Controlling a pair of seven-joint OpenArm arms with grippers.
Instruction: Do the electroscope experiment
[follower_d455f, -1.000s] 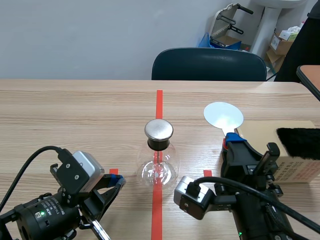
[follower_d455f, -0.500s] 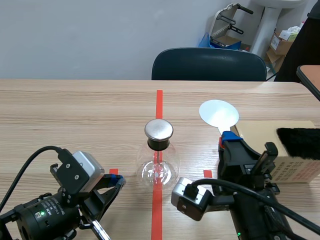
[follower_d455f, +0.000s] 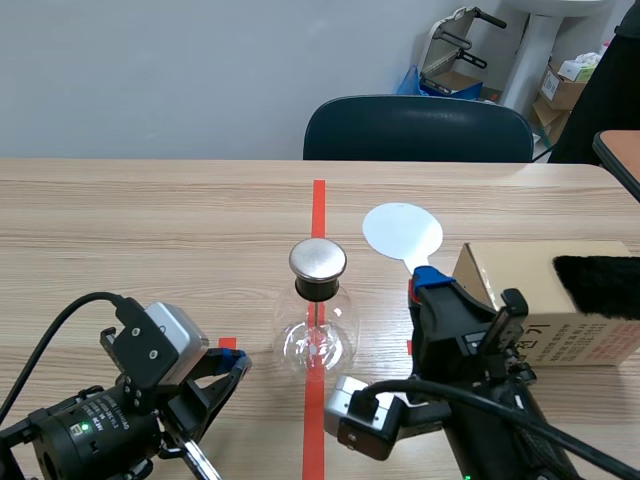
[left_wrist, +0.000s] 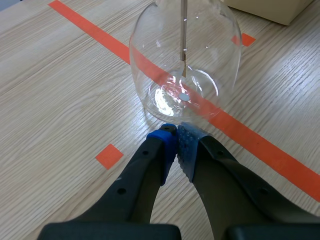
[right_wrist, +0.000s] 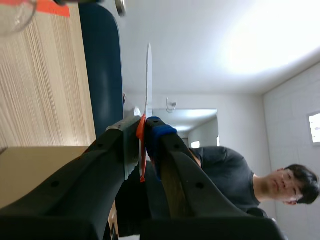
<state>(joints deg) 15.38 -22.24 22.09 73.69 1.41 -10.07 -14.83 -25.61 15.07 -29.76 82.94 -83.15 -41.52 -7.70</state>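
The electroscope, a clear glass flask (follower_d455f: 318, 335) with a round metal cap (follower_d455f: 318, 259), stands on the red tape line at the table's middle. My right gripper (follower_d455f: 425, 281) is shut on the red handle (right_wrist: 142, 152) of a white disc paddle (follower_d455f: 402, 231). It holds the disc flat, just right of the cap and a little above it; in the right wrist view the disc (right_wrist: 149, 80) shows edge-on. My left gripper (follower_d455f: 229, 362) rests low at the front left, shut on nothing. Its pads (left_wrist: 176, 140) meet just short of the flask's base (left_wrist: 184, 95).
A cardboard box (follower_d455f: 535, 300) with a piece of black fur (follower_d455f: 598, 285) on top lies right of the right arm. A dark chair (follower_d455f: 418, 128) stands beyond the far table edge. A person in a dark shirt (right_wrist: 225, 172) appears behind in the right wrist view.
My right arm has carried the disc paddle leftward, from near the box to close beside the flask's metal cap. The left arm has stayed put.
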